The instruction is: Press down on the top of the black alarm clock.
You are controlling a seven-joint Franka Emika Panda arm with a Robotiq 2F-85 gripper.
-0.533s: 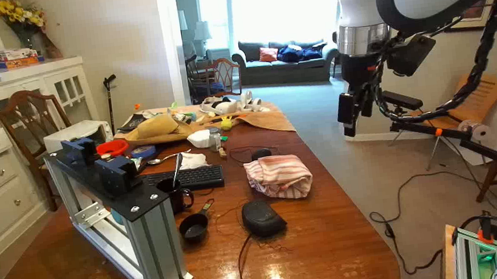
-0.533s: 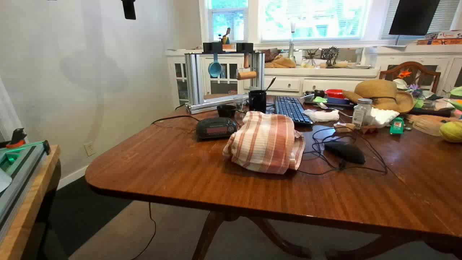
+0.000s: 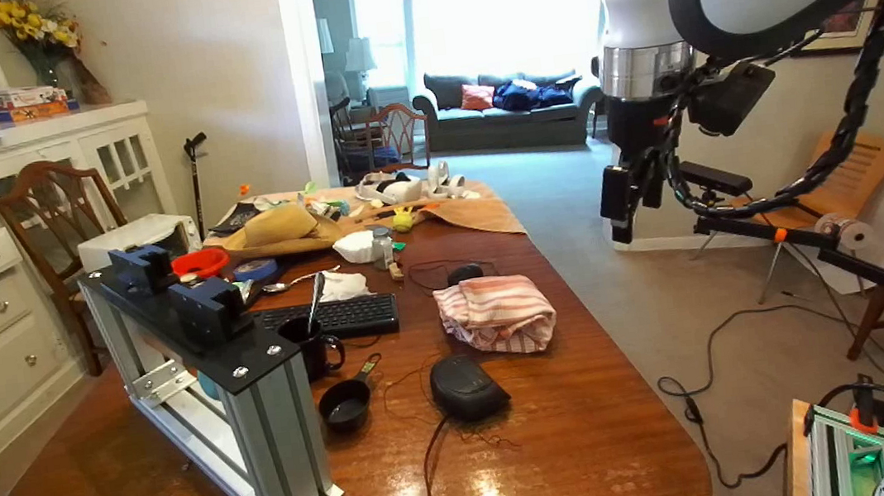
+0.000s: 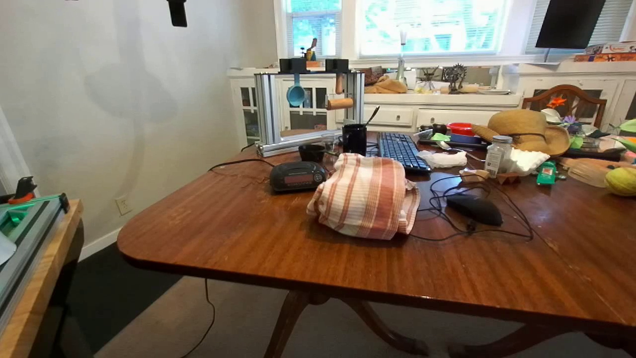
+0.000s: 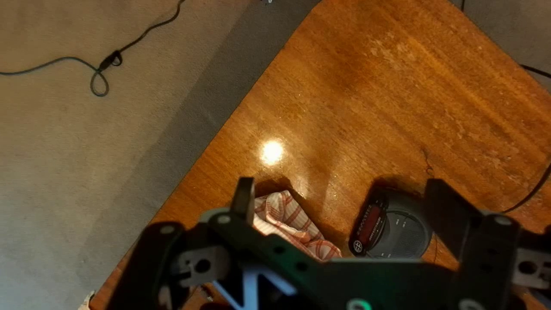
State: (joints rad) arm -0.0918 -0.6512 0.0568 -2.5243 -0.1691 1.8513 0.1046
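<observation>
The black alarm clock (image 3: 468,388) sits on the wooden table with a cord trailing toward the table's near end. In an exterior view its reddish display front (image 4: 298,177) shows; it stands upright. In the wrist view the clock (image 5: 402,232) is seen from above, partly covered by the right finger and the gripper body. My gripper (image 3: 635,205) hangs high in the air, off to the side of the table, apart from the clock. In the wrist view its fingers (image 5: 347,191) are wide apart with nothing gripped. Only a dark fingertip (image 4: 177,13) shows at the top edge in an exterior view.
A red-and-white striped cloth bundle (image 4: 367,196) lies close beside the clock. A black measuring cup (image 3: 346,403), a black mug (image 3: 306,351) and a metal-frame rack (image 3: 277,441) stand nearby. A keyboard (image 3: 358,316) and a mouse (image 4: 474,209) with looped cord lie farther along.
</observation>
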